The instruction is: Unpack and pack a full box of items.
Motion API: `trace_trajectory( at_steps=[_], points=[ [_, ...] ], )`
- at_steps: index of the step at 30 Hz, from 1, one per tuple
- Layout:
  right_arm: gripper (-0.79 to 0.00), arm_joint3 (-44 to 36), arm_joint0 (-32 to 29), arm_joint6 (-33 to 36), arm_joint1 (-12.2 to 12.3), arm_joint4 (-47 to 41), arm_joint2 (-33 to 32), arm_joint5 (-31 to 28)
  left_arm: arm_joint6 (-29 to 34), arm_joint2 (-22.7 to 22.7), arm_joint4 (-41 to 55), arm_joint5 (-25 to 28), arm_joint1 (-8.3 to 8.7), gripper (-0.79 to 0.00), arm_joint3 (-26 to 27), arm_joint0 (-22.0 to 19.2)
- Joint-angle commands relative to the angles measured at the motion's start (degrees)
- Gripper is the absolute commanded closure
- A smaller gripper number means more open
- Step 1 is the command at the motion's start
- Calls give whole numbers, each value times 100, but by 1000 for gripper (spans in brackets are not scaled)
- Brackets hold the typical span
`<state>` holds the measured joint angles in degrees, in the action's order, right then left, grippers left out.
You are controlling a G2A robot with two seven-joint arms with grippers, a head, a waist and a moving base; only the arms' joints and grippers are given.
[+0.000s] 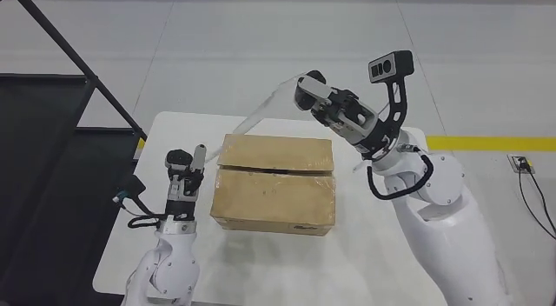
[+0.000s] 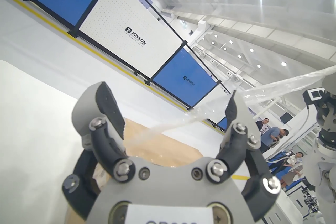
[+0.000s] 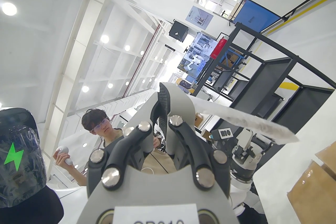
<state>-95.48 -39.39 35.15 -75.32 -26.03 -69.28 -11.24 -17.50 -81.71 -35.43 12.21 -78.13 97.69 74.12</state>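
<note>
A brown cardboard box [image 1: 274, 184] lies in the middle of the white table [image 1: 365, 254], its top flaps down with a dark seam between them. My right gripper [image 1: 306, 89] is raised above the box's far side, shut on a strip of clear tape [image 1: 261, 115] that runs down past the box's far left corner. The right wrist view shows the closed gripper [image 3: 164, 91] pinching the tape strip [image 3: 244, 120], with the box [image 3: 312, 188] below. My left gripper [image 1: 187, 162] stands open just left of the box, tilted upward. The tape's lower end is close to its fingers [image 2: 110, 107].
A black metal rack [image 1: 52, 132] stands off the table's left side. A small black camera [image 1: 130, 189] with a cable is mounted on my left wrist, above the table's left edge. Bare tabletop lies in front of and to the right of the box.
</note>
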Motion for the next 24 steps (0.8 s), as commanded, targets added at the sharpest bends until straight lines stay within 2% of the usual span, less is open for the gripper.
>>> trace_trajectory(
  at_steps=[1, 8, 13, 17, 24],
  points=[
    [0, -29, 14, -29, -3, 14, 4, 26, 135, -60, 117, 134, 11, -785, 26, 83],
    [0, -131, 4, -140, -17, 76, 37, 67, 535, -308, 642, 492, 46, -785, 88, 345],
    [0, -155, 22, -258, -35, 52, 57, 65, 1134, -505, 1186, 1108, 97, -785, 39, 465],
    [0, -180, 49, -437, -63, -29, 84, 25, 1803, -672, 2040, 1686, 147, -785, -68, 500],
    [0, -332, 64, -739, -111, -190, 108, -98, 3195, -822, 3528, 1694, 233, -785, -84, 435]
  ],
)
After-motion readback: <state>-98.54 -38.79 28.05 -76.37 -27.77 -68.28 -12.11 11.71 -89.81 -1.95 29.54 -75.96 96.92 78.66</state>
